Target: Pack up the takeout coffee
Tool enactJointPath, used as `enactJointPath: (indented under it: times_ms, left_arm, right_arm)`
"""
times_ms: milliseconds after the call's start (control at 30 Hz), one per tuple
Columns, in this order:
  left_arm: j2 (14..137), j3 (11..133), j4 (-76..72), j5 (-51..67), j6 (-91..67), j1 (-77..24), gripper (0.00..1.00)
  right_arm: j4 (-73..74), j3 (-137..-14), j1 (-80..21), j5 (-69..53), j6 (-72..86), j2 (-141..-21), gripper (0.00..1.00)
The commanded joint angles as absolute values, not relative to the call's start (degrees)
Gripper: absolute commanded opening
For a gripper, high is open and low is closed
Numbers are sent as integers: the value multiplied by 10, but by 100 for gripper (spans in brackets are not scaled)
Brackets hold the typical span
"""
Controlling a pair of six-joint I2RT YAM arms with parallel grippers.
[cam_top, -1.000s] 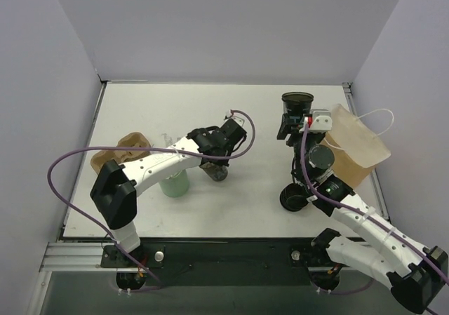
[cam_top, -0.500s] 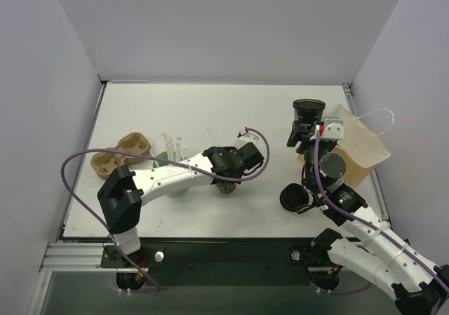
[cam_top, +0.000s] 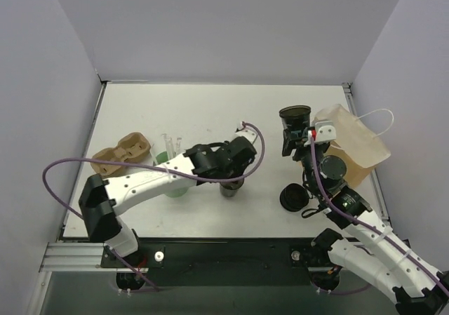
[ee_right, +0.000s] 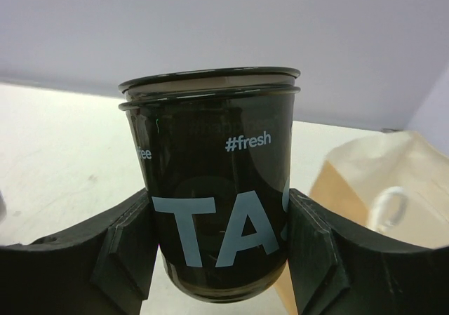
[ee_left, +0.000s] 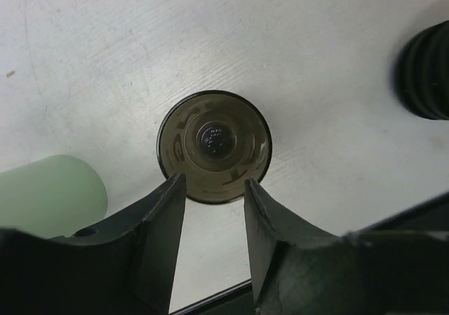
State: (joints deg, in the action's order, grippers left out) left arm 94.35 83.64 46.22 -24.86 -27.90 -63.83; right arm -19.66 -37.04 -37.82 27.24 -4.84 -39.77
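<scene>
The glossy black round takeout cup (ee_right: 210, 189), with pale printed lettering and a double rim, is pinched on both sides by the right gripper (ee_right: 219, 243) and held aloft just beside the crinkled tan paper bag (cam_top: 358, 146). The left gripper (ee_left: 214, 183), fingers spread, hovers over a brown-lined black cup (ee_left: 214, 139), well apart from the bag.

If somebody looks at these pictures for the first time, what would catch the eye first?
Most striking is the black open-topped cup with pale lettering, gripped upright by the right gripper just beside the tan paper bag at the right side of the table. Next, the left gripper hangs open right above a small dark cup standing near the middle, next to a pale green cup.
</scene>
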Motion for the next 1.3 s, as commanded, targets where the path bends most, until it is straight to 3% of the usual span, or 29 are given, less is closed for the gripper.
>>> enactJointPath:
  times_ms: [0, 67, 300, 433, 867, 1000, 1067, 1133, 1267]
  left_arm:
    - [803, 864, 406, -135, -192, -591, 52]
    - [767, 856, 366, -97, -158, -574, 55]
    - [690, 875, 346, 52, -63, -551, 60]
    - [707, 900, 373, 147, -33, -551, 60]
    - [774, 909, 374, 228, -41, -551, 57]
    - [780, 901, 361, 247, -47, -552, 45]
    - [781, 894, 358, 252, -49, -552, 31]
    - [781, 883, 345, 261, -54, -551, 26]
    - [790, 877, 338, 276, -62, -548, 6]
  right_arm:
    - [-163, -343, -374, 65, -57, -341, 52]
    - [-162, -327, -374, -47, -48, -324, 52]
    - [-122, -333, -374, -220, -36, -321, 52]
    - [-121, -350, -375, -270, -26, -332, 52]
    - [-143, -353, -375, -296, -9, -347, 52]
    - [-145, -354, -375, -293, -9, -345, 52]
    - [-149, -354, -375, -293, -8, -347, 52]
    - [-153, -354, -375, -293, -7, -351, 53]
    - [-161, -350, -376, -291, -6, -358, 53]
